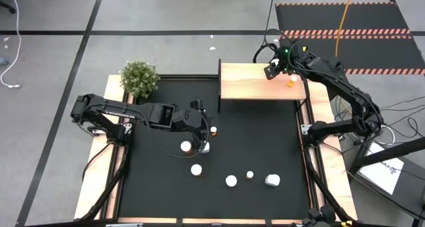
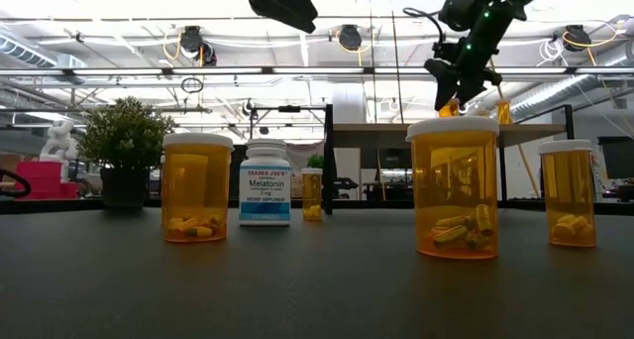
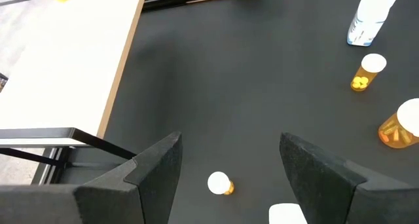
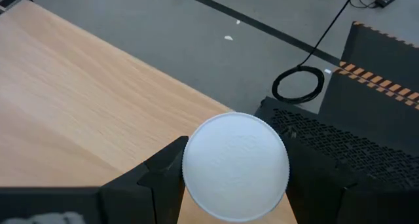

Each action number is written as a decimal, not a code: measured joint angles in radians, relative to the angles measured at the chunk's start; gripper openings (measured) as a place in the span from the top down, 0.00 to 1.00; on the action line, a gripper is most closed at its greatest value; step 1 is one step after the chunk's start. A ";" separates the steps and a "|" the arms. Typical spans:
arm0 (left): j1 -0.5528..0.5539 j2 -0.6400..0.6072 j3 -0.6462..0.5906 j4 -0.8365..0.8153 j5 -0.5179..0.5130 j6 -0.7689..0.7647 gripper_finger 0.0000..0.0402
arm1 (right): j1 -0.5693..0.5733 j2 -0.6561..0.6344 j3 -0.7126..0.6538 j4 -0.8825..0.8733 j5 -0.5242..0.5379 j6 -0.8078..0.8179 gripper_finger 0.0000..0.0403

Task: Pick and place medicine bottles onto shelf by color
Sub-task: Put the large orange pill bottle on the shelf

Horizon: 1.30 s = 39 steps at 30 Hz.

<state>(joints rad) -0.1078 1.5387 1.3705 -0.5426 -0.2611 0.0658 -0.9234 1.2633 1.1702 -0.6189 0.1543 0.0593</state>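
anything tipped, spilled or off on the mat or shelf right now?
Nothing stands out. The bottles on the black mat stand upright with caps on, and no pills are loose. The right gripper has an orange bottle between its fingers at the shelf; a second orange bottle stands there. The left gripper hangs open over the mat.

L tool (image 1: 196, 145) fingers apart, R tool (image 1: 290, 75) clamped

Grey floor (image 1: 166, 14) with black tape lines (image 1: 86, 38), striped mat (image 1: 345, 18).
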 joint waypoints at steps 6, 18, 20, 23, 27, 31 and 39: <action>-0.003 0.000 0.000 0.000 0.000 0.000 0.36 | 0.000 0.014 0.000 -0.002 -0.001 0.007 0.47; -0.006 0.000 0.000 0.002 0.000 0.003 0.36 | -0.003 0.030 0.000 0.007 -0.001 0.007 0.47; -0.006 0.000 0.000 0.002 0.001 0.003 0.36 | -0.006 0.030 0.000 -0.002 -0.001 0.008 0.47; -0.006 0.000 0.000 0.002 0.001 0.003 0.36 | -0.006 0.030 0.000 -0.006 0.001 0.008 0.47; -0.006 0.000 0.000 0.002 0.001 0.002 0.36 | -0.006 0.030 0.000 -0.006 0.001 0.007 0.46; -0.006 0.000 0.000 0.001 0.001 0.002 0.36 | -0.006 0.030 0.000 -0.006 0.001 0.008 0.43; -0.006 0.000 0.000 0.001 0.001 0.002 0.36 | -0.006 0.029 0.000 -0.003 0.001 0.011 0.39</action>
<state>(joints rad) -0.1142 1.5391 1.3705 -0.5415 -0.2604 0.0677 -0.9298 1.2927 1.1702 -0.6217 0.1555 0.0700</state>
